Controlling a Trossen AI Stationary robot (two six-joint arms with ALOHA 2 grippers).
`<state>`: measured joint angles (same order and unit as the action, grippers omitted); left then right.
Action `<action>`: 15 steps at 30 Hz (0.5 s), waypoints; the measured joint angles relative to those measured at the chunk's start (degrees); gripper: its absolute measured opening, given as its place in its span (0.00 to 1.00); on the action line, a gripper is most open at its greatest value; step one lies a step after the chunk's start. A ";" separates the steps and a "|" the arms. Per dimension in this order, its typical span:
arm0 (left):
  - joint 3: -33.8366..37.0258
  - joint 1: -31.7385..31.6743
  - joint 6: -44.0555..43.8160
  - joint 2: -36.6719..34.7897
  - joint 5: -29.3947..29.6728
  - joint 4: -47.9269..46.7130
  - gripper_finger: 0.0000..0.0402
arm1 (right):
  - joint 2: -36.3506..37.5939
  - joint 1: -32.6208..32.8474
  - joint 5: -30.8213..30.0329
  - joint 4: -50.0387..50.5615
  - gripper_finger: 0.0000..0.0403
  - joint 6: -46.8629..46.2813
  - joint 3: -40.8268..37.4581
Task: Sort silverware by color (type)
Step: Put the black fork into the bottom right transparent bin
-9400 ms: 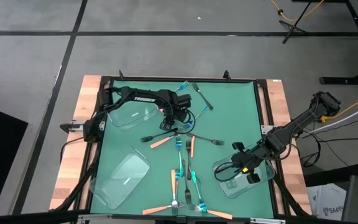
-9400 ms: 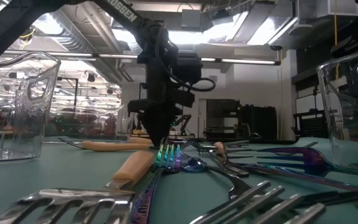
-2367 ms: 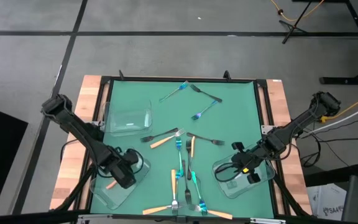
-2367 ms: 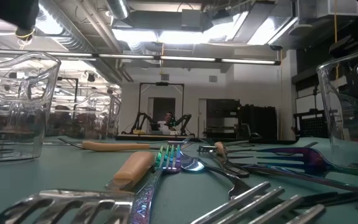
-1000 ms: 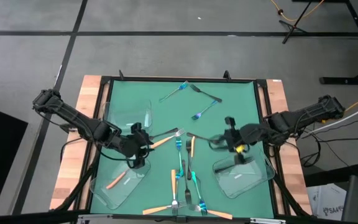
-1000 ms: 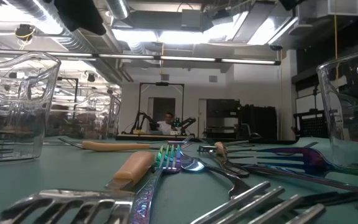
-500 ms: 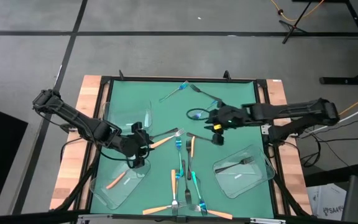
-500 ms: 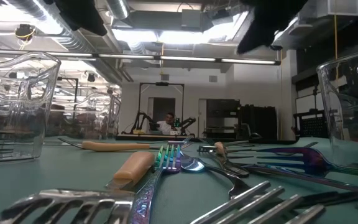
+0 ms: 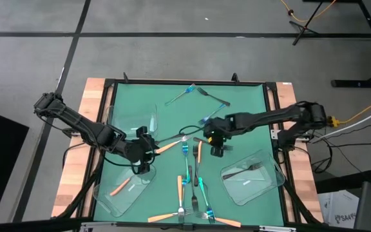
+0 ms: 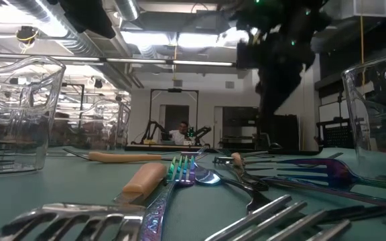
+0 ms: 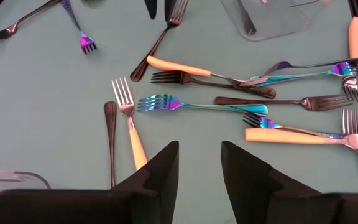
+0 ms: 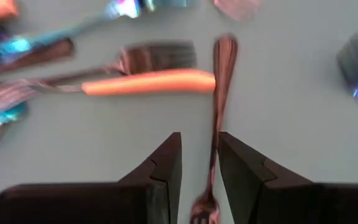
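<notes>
Right gripper [image 9: 216, 143] hovered over dark fork [image 12: 217, 112] mid-worktop [image 9: 237, 116], jaws parted, empty. Left gripper [image 9: 148, 149] waited near orange fork [image 9: 167, 146], jaws released. Risk: forks [image 9: 192, 174] lay crossed and touching; closing jaws could snag orange neighbour [image 12: 148, 82] or nudge pile.

The right gripper [image 9: 215, 143] has swung from its tray to the central forks [image 9: 195, 149]

Three clear trays [image 9: 134, 124], two arms [image 9: 76, 121], perhaps seventeen forks [image 9: 187, 169].
</notes>
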<state>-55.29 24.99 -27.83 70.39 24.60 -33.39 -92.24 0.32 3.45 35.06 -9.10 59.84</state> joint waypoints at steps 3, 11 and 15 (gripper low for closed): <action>0.00 0.00 -0.01 0.00 0.00 -0.02 0.28 | -2.03 0.00 -1.91 0.52 0.24 0.09 -0.01; 0.00 0.00 -0.01 0.00 0.00 -0.02 0.28 | -5.25 0.00 -2.44 1.66 0.24 0.55 -0.01; 0.00 0.00 -0.01 0.00 0.00 0.00 0.28 | -6.77 0.00 -2.42 1.60 0.24 0.57 -0.01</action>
<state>-55.29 24.99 -27.83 70.39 24.60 -33.39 -99.00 0.32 1.03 36.66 -8.54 59.83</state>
